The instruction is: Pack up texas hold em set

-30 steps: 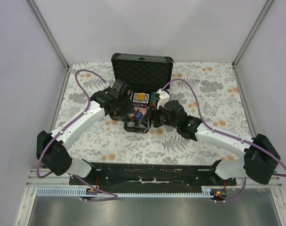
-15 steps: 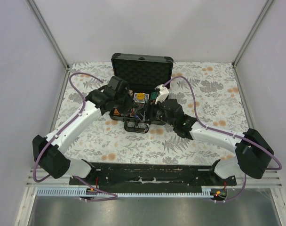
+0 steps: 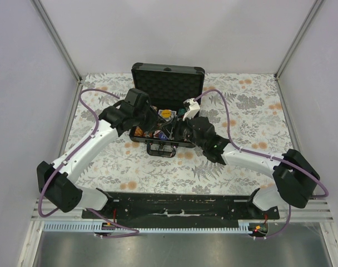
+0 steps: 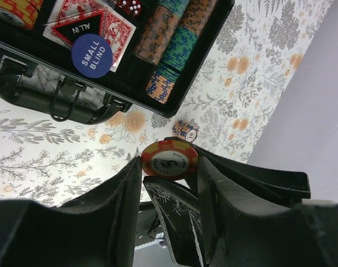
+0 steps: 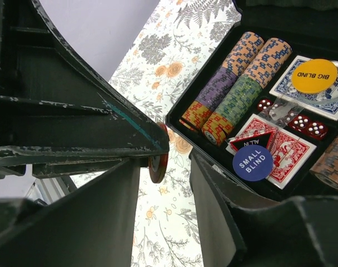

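The black case (image 3: 168,78) lies open at the table's back, lid up. Its base holds rows of striped chips (image 5: 235,83), a red deck (image 5: 288,153), a blue deck (image 5: 330,97), a yellow Big Blind button (image 5: 314,75), a blue Small Blind button (image 4: 92,54), a triangular All In button (image 4: 74,26) and red dice (image 5: 305,125). My left gripper (image 4: 169,167) is shut on a red-and-yellow chip (image 4: 169,158) in front of the case. My right gripper (image 5: 172,164) is open, its fingers either side of that chip (image 5: 158,161). Both grippers meet above the case's front edge (image 3: 166,130).
One loose chip (image 4: 185,130) lies on the floral tablecloth just off the case's corner. The case handle (image 4: 58,103) sticks out toward the arms. Grey walls and metal posts close in the table's left, right and back.
Both arms have reached further toward the case, and the two grippers have moved together from in front of the handle to above the case's front edge.
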`<move>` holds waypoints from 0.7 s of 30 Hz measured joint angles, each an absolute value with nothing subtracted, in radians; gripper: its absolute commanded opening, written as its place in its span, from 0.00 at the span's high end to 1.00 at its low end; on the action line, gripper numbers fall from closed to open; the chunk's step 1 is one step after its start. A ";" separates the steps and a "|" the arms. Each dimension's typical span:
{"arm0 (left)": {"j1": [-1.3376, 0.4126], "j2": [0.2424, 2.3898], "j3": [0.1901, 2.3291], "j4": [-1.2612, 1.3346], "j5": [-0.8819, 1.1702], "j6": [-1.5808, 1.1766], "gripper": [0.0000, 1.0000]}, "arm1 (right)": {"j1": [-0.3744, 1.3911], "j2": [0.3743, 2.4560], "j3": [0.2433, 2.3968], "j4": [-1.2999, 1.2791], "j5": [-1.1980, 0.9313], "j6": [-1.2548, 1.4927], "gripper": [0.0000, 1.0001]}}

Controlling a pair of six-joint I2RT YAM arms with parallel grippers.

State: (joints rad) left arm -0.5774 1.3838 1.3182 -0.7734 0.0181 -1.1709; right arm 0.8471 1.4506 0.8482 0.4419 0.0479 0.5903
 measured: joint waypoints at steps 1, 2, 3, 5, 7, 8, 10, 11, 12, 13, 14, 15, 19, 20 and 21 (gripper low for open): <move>-0.577 1.383 1.316 -0.767 0.021 -1.177 0.52 | 0.847 1.452 0.848 0.445 0.051 0.593 0.58; -0.577 1.383 1.312 -0.760 0.024 -1.182 0.52 | 0.847 1.452 0.848 0.449 0.053 0.595 0.60; -0.577 1.382 1.307 -0.752 0.027 -1.186 0.53 | 0.847 1.452 0.848 0.450 0.054 0.598 0.62; -0.577 1.381 1.298 -0.740 0.030 -1.195 0.53 | 0.849 1.453 0.848 0.450 0.058 0.602 0.66; -0.577 1.380 1.290 -0.730 0.031 -1.201 0.52 | 0.851 1.455 0.849 0.452 0.063 0.607 0.70; -0.577 1.379 1.286 -0.725 0.031 -1.205 0.52 | 0.852 1.455 0.849 0.453 0.066 0.610 0.73; -0.577 1.377 1.281 -0.719 0.032 -1.211 0.53 | 0.854 1.456 0.849 0.455 0.069 0.611 0.80; -0.577 1.375 1.280 -0.718 0.032 -1.213 0.53 | 0.854 1.456 0.849 0.455 0.072 0.612 0.85; -0.577 1.374 1.279 -0.716 0.032 -1.214 0.52 | 0.854 1.457 0.849 0.455 0.076 0.614 0.88; -0.577 1.371 1.276 -0.713 0.031 -1.216 0.52 | 0.854 1.457 0.849 0.455 0.078 0.615 0.92; -0.577 1.369 1.276 -0.709 0.033 -1.217 0.50 | 0.854 1.457 0.850 0.455 0.080 0.617 0.96; -0.577 1.368 1.276 -0.708 0.034 -1.218 0.48 | 0.854 1.458 0.850 0.455 0.081 0.617 0.99; -0.575 1.367 1.274 -0.710 0.032 -1.218 0.37 | 0.854 1.458 0.850 0.454 0.088 0.616 1.00; -0.572 1.367 1.272 -0.712 0.032 -1.218 0.34 | 0.853 1.458 0.852 0.450 0.088 0.612 1.00; -0.568 1.366 1.271 -0.716 0.032 -1.218 0.32 | 0.853 1.458 0.855 0.445 0.088 0.607 1.00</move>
State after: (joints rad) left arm -0.5682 1.3659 1.2705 -0.7158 0.0319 -1.2179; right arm 0.8528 1.4578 0.8551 0.4446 0.0879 0.6075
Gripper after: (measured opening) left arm 0.616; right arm 0.020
